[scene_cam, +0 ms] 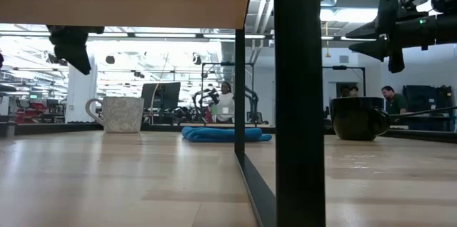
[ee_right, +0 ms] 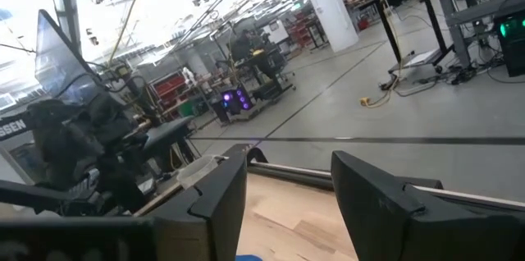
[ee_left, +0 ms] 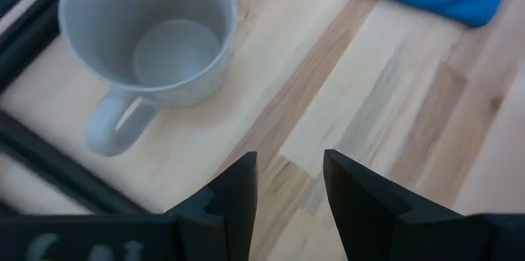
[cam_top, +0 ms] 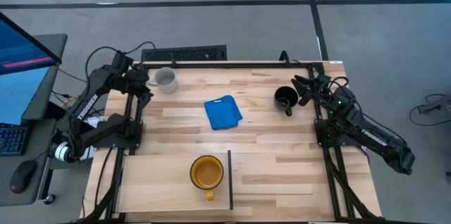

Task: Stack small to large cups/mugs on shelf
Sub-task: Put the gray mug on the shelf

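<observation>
The grey-white mug (cam_top: 165,79) stands upright at the table's far left; it also shows in the left wrist view (ee_left: 156,39) and in the low view (scene_cam: 121,114). My left gripper (cam_top: 146,83) hovers open just left of it, touching nothing. The black mug (cam_top: 285,98) stands upright at the far right. My right gripper (cam_top: 304,86) is open above and beside it, clear of it. The yellow mug (cam_top: 207,174) stands upright near the front edge, just left of the shelf's thin dark divider (cam_top: 230,179).
A folded blue cloth (cam_top: 223,112) lies flat at the table's middle, between the two far mugs. The dark frame rails (cam_top: 130,122) run along both side edges. People stand in the room behind the table (scene_cam: 226,102).
</observation>
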Robot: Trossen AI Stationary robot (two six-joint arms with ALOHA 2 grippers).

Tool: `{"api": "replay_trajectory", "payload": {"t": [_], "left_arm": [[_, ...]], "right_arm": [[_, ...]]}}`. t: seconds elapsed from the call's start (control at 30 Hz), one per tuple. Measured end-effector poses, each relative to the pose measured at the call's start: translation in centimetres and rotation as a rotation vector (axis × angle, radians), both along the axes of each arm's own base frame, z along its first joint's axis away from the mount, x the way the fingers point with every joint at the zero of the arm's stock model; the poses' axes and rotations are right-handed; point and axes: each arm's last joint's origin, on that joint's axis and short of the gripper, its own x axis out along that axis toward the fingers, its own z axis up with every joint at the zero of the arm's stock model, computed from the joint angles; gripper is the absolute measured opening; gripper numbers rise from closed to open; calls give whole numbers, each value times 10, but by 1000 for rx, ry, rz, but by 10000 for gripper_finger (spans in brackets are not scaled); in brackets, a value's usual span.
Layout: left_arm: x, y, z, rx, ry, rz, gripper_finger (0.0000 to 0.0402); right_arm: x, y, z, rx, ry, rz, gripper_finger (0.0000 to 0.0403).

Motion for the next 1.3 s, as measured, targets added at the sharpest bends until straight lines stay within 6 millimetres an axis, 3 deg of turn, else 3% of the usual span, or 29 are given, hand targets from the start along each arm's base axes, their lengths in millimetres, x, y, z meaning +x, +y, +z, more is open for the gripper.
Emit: {"api": "replay_trajectory", "payload": {"t": [0.47,1.07,1.3], "left_arm": [[0,1,-6,-4,42,39,132],[13,-5,-6,-1,40,-72,132],[18,-1,-3,81,58,-45,132]], "right_arm": [[0,0,0,0,0,0,202],[0,0,0,0,1,0,202],[0,0,-2,12,16,-9,202]]}}
